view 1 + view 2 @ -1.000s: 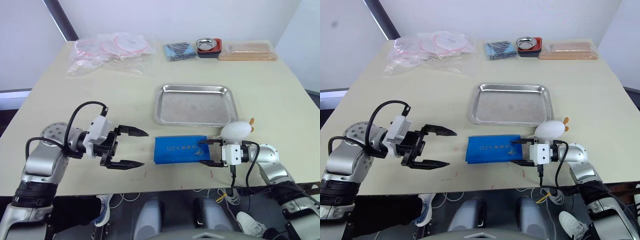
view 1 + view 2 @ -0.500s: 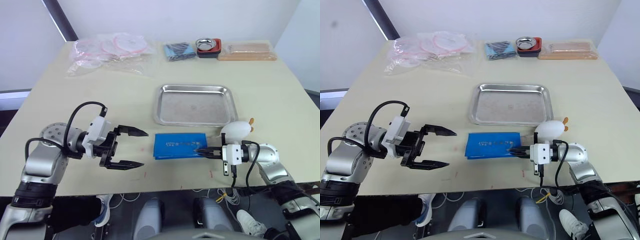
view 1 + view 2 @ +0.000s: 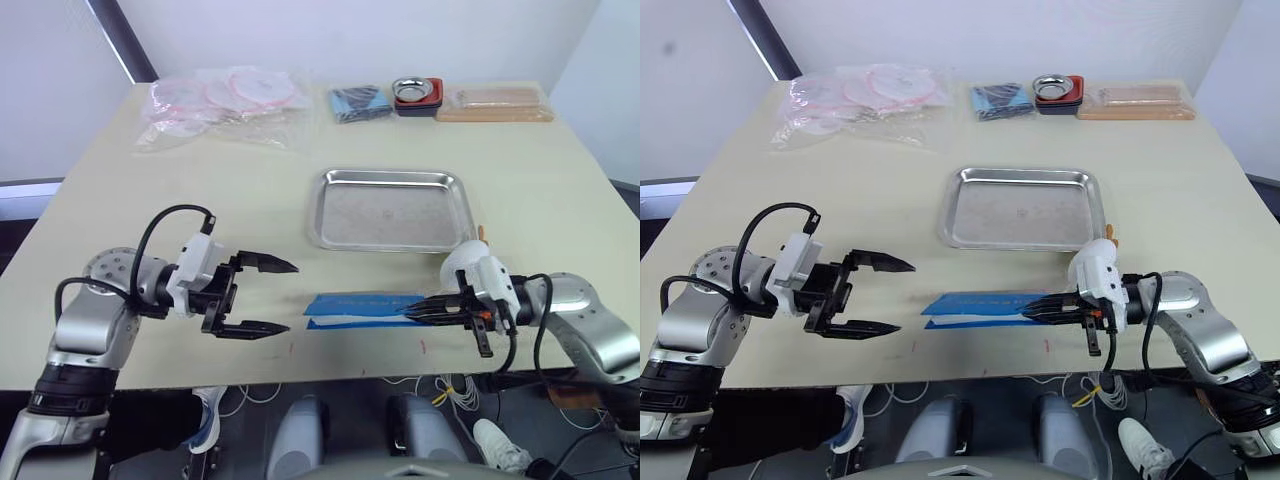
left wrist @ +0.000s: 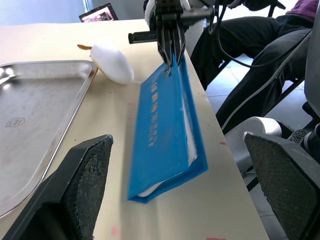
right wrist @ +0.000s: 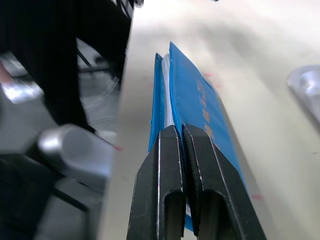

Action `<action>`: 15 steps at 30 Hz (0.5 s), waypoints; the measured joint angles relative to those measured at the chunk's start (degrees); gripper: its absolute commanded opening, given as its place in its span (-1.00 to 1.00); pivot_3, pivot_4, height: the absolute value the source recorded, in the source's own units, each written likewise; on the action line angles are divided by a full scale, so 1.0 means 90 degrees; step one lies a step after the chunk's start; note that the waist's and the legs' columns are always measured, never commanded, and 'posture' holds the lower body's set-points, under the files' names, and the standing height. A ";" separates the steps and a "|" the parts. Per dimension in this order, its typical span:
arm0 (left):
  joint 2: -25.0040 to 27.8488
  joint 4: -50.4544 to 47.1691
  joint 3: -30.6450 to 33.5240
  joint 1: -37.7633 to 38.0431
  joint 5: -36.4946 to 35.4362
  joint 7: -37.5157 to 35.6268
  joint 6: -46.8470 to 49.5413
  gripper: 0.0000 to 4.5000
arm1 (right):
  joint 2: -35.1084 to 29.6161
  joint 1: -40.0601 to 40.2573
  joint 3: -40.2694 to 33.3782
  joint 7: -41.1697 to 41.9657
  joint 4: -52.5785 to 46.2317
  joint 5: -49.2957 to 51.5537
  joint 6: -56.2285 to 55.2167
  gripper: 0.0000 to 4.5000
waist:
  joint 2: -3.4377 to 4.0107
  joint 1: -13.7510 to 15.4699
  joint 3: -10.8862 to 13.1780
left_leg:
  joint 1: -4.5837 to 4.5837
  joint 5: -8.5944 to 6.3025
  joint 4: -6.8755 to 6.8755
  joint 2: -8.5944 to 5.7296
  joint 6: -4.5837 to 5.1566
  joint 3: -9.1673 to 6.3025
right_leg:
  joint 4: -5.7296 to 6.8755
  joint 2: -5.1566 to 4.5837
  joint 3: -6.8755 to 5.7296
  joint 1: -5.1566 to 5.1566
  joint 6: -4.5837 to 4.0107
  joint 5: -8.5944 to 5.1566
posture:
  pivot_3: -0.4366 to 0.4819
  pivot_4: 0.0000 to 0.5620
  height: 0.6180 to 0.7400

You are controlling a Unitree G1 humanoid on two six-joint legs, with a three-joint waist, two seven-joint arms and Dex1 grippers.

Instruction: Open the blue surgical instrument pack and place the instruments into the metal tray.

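Opening step: our right gripper [image 3: 1032, 309] pinches the pack's [image 3: 975, 305] edge near the tray [image 3: 1020, 208]; our left gripper [image 3: 885, 296], spread, must next take a flap.

Faint unreadable print on the blue surgical instrument pack [image 4: 162, 132]; no legible text.

pack [image 3: 360, 308]: I see bright blue, white inside, faint print
tray [image 3: 390, 210]: I see shiny silver
bench [image 3: 200, 200]: pale cream
right pincer [image 3: 420, 312]: black fingers
bowl [image 3: 410, 90]: silver, red-black base
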 measured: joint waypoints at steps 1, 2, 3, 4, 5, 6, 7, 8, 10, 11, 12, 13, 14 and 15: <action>-0.0053 0.0010 -0.0014 -0.0020 0.0008 0.0000 -0.0039 1.00 | -0.0044 -0.0078 0.0001 0.0044 0.0017 0.0102 0.0319 -0.96 | 0.0000 0.0002 0.0000 | -0.0002 0.0000 0.0002 0.0000 0.0000 -0.0001 | 0.0000 0.0000 -0.0001 0.0000 0.0000 0.0000 | -0.05 -0.47 1.00; -0.0063 0.0017 -0.0042 -0.0024 0.0014 -0.0002 -0.0073 1.00 | -0.0051 -0.0148 0.0001 0.0071 0.0044 0.0154 0.0507 -0.96 | -0.0001 0.0002 0.0000 | -0.0004 0.0000 0.0003 0.0000 0.0000 -0.0001 | 0.0000 0.0000 -0.0001 -0.0001 0.0000 0.0000 | -0.05 -0.47 1.00; -0.0063 0.0036 -0.0086 -0.0034 0.0025 -0.0002 -0.0097 1.00 | -0.0053 -0.0220 0.0001 0.0086 0.0094 0.0201 0.0684 -0.96 | -0.0001 0.0002 0.0000 | -0.0004 0.0000 0.0004 0.0000 0.0000 -0.0002 | 0.0000 0.0000 -0.0001 -0.0001 0.0000 0.0000 | -0.05 -0.47 1.00; -0.0068 0.0064 -0.0120 -0.0037 0.0049 -0.0002 -0.0109 1.00 | -0.0051 -0.0340 0.0007 0.0106 0.0210 0.0263 0.0963 -0.96 | -0.0001 0.0002 0.0001 | -0.0005 0.0000 0.0005 0.0000 0.0000 -0.0002 | 0.0001 0.0000 -0.0002 -0.0001 0.0000 0.0000 | -0.05 -0.47 1.00; -0.0071 0.0091 -0.0146 -0.0049 0.0060 -0.0002 -0.0110 1.00 | -0.0051 -0.0433 0.0008 0.0104 0.0312 0.0269 0.1123 -0.96 | -0.0001 0.0001 0.0001 | -0.0007 0.0000 0.0008 0.0000 0.0000 -0.0002 | 0.0001 0.0000 -0.0002 -0.0001 0.0000 0.0000 | -0.05 -0.47 1.00; -0.0080 0.0122 -0.0178 -0.0055 0.0068 -0.0002 -0.0112 1.00 | -0.0043 -0.0587 0.0008 0.0101 0.0484 0.0265 0.1330 -0.96 | -0.0001 0.0000 0.0001 | -0.0008 0.0000 0.0009 0.0000 0.0000 -0.0003 | 0.0002 0.0000 -0.0003 -0.0002 0.0000 0.0000 | -0.05 -0.47 1.00; -0.0092 0.0139 -0.0194 -0.0063 0.0070 -0.0002 -0.0112 1.00 | -0.0011 -0.0733 0.0008 0.0094 0.0622 0.0246 0.1474 -0.96 | -0.0001 -0.0001 0.0001 | -0.0009 0.0000 0.0010 0.0000 0.0000 -0.0004 | 0.0004 0.0000 -0.0004 -0.0002 0.0000 0.0000 | -0.05 -0.47 1.00; -0.0107 0.0143 -0.0217 -0.0079 0.0070 -0.0002 -0.0112 1.00 | 0.0049 -0.0874 0.0008 0.0084 0.0746 0.0236 0.1576 -0.96 | -0.0001 -0.0001 0.0001 | -0.0009 0.0000 0.0010 0.0000 0.0000 -0.0006 | 0.0004 0.0001 -0.0005 -0.0003 0.0001 0.0000 | -0.05 -0.47 1.00; -0.0167 0.0144 -0.0229 -0.0121 0.0069 0.0003 -0.0102 1.00 | 0.0214 -0.1073 0.0007 0.0078 0.0944 0.0186 0.1673 -0.96 | -0.0001 -0.0002 0.0001 | -0.0014 0.0000 0.0010 0.0000 0.0000 -0.0013 | 0.0005 0.0002 -0.0011 -0.0004 0.0007 0.0004 | -0.05 -0.47 1.00; -0.0172 0.0144 -0.0230 -0.0122 0.0069 0.0005 -0.0100 1.00 | 0.0221 -0.1079 0.0007 0.0081 0.0957 0.0177 0.1673 -0.96 | -0.0001 -0.0002 0.0001 | -0.0014 0.0000 0.0010 0.0000 0.0000 -0.0013 | 0.0006 0.0002 -0.0011 -0.0004 0.0008 0.0005 | -0.05 -0.47 1.00; -0.0264 0.0191 -0.0236 -0.0162 0.0070 0.0030 -0.0078 1.00 | 0.0288 -0.1161 0.0008 0.0131 0.1141 0.0066 0.1627 -0.96 | -0.0001 0.0004 0.0001 | -0.0017 0.0000 0.0012 -0.0001 0.0000 -0.0014 | 0.0006 0.0001 -0.0013 -0.0004 0.0022 0.0012 | -0.05 -0.47 1.00; -0.0339 0.0239 -0.0247 -0.0199 0.0070 0.0056 -0.0030 1.00 | 0.0324 -0.1218 0.0008 0.0169 0.1245 0.0000 0.1564 -0.96 | -0.0001 0.0005 0.0001 | -0.0017 0.0000 0.0015 -0.0001 0.0000 -0.0014 | 0.0006 0.0001 -0.0012 -0.0004 0.0022 0.0013 | -0.05 -0.47 1.00; -0.0397 0.0285 -0.0280 -0.0234 0.0070 0.0073 0.0030 1.00 | 0.0353 -0.1259 0.0008 0.0210 0.1301 -0.0058 0.1515 -0.96 | -0.0001 0.0006 0.0001 | -0.0018 0.0000 0.0018 -0.0001 0.0000 -0.0014 | 0.0007 0.0001 -0.0013 -0.0004 0.0023 0.0013 | -0.05 -0.47 1.00; -0.0475 0.0368 -0.0312 -0.0249 0.0072 0.0087 0.0081 1.00 | 0.0406 -0.1290 0.0007 0.0255 0.1383 -0.0109 0.1431 -0.96 | -0.0001 0.0000 0.0001 | -0.0018 0.0000 0.0020 -0.0001 0.0000 -0.0015 | 0.0009 0.0001 -0.0013 -0.0004 0.0023 0.0013 | -0.05 -0.47 1.00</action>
